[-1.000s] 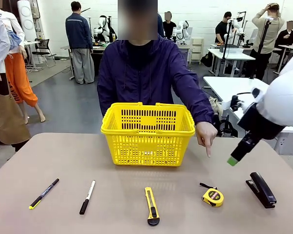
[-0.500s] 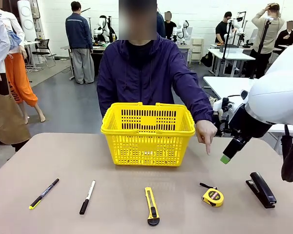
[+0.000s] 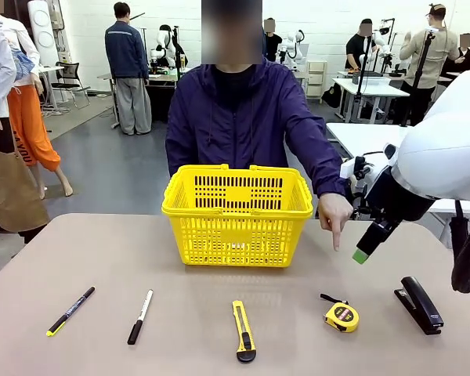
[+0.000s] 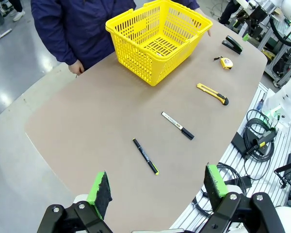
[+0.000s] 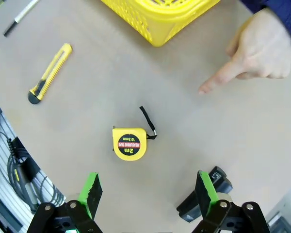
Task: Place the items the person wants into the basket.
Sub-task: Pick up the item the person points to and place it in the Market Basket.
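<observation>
- A bright yellow basket [image 3: 236, 235] stands at the centre of the table [image 3: 102, 258] in the front view, both handles folded down along its rim; the left wrist view looks into its open top, where the slotted floor shows bare
- Behind the basket, at the top centre of the frame, a person [image 3: 243, 117] in a dark navy-purple jacket reaches past the basket's right side, hand [image 3: 334, 215] raised off the table and forefinger aimed straight down
- Five tools lie in a row along the bottom of the front view, all on the table and outside the basket: from the left, a slim black marker [image 3: 70, 311] with a yellow-green end, a white-and-black pen [image 3: 139, 316], a yellow utility knife [image 3: 244, 331], a small yellow-and-black tape measure [image 3: 341, 316] and a black stapler [image 3: 420, 304]
- The tape measure sits at lower right, below the pointing finger and well apart from it, its black strap curled towards the basket
- The right gripper [image 5: 147, 191] hangs above the table with its green-padded fingers spread wide and nothing between them; in its wrist view the tape measure lies flat at the centre of the frame, just above the gap between the fingers
- The left gripper [image 4: 157, 187] is likewise wide open and holds nothing, hanging high over the table's edge, with the marker nearest to it in its wrist view and the basket at the top of the frame
</observation>
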Motion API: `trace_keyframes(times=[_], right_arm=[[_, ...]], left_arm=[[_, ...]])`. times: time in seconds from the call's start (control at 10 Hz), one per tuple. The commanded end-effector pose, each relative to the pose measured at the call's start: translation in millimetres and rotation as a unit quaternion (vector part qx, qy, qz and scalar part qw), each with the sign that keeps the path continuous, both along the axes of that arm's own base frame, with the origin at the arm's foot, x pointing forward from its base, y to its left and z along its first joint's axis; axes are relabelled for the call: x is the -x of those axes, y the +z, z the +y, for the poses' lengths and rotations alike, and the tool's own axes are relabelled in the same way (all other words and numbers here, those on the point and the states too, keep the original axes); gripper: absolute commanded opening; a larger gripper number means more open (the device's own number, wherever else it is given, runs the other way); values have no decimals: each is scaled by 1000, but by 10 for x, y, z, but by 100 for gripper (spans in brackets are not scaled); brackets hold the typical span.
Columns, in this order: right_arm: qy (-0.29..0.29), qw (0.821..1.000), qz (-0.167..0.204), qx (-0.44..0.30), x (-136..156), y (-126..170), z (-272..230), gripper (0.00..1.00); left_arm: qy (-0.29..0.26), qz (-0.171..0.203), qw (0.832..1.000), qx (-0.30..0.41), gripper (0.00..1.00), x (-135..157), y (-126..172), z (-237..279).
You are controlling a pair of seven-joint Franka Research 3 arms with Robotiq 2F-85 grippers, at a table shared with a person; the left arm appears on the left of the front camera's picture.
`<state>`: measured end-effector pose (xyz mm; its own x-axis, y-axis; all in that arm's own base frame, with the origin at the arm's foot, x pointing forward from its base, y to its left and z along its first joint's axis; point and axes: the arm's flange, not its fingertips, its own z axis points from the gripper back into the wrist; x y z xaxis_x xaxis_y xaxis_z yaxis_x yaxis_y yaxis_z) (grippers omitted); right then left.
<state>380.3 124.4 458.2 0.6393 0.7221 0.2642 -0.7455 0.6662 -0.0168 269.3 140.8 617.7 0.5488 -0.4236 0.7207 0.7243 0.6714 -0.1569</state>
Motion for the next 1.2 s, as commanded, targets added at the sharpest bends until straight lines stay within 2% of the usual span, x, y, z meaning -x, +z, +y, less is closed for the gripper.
trace_keyframes(times=[0.0, 0.2, 0.5, 0.6, 0.9, 1.1], right_arm=[[2, 998, 20, 67, -159, -396, 130, 100], [13, 995, 41, 92, -231, -644, 250, 100], [52, 990, 55, 115, -159, -937, 503, 100], [64, 990, 44, 116, -104, -1014, 600, 100], [101, 985, 47, 132, 51, -1112, 755, 100], [108, 984, 37, 138, 71, -1172, 744, 100]], left_arm=[[-7, -4, 1000, 2, 100, 4, 0, 10], [-7, -4, 1000, 2, 100, 4, 0, 10], [-7, -4, 1000, 2, 100, 4, 0, 10], [-7, -4, 1000, 2, 100, 4, 0, 10], [-7, -4, 1000, 2, 100, 4, 0, 10], [-7, -4, 1000, 2, 100, 4, 0, 10]])
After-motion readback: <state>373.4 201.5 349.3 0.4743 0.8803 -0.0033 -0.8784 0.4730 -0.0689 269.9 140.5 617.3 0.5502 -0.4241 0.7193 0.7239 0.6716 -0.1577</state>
